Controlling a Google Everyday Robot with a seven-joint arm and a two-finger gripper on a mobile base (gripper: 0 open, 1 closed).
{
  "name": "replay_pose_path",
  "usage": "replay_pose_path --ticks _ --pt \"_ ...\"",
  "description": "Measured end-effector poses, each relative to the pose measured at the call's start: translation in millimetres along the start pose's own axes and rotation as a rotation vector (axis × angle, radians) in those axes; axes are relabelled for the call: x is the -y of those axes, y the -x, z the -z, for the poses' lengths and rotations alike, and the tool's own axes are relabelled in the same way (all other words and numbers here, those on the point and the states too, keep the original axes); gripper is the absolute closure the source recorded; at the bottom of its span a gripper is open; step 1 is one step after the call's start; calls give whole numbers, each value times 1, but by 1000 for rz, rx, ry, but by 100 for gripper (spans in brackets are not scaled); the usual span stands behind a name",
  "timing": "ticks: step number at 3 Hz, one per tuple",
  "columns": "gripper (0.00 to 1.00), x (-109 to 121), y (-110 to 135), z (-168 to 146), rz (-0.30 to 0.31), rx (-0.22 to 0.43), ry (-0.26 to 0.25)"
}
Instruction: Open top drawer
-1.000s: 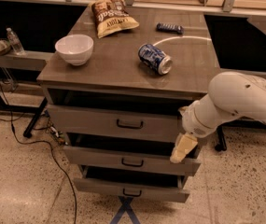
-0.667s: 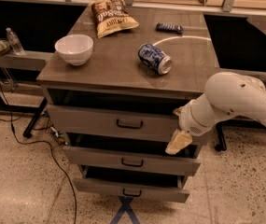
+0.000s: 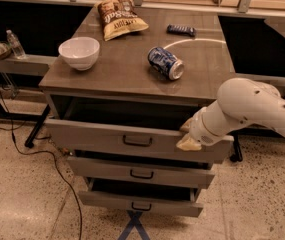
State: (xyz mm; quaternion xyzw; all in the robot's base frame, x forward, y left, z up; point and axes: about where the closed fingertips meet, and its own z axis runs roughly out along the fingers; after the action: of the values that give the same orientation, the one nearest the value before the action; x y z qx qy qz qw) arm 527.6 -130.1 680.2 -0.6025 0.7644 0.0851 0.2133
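Bent arm [image 3: 247, 106] angles down, hand [image 3: 188, 135] at the top drawer [image 3: 97, 134] rim.

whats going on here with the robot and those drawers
The robot's gripper is at the right end of the top drawer, against the upper edge of its front rather than on the black handle. That drawer stands partly pulled out. A bowl, a tipped can and a chip bag sit on the cabinet top.

No lettering on chip bag [image 3: 118, 16] or can [image 3: 165, 63] is readable; pincer [image 3: 188, 137] against top drawer [image 3: 92, 136] front.
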Motion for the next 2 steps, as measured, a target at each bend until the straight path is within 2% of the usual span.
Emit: replay_pose_path --ticks 1,2 --pt "96 -3 -4 5 -8 -9 -2" --pt "82 -3 -5 5 -9 -10 -2"
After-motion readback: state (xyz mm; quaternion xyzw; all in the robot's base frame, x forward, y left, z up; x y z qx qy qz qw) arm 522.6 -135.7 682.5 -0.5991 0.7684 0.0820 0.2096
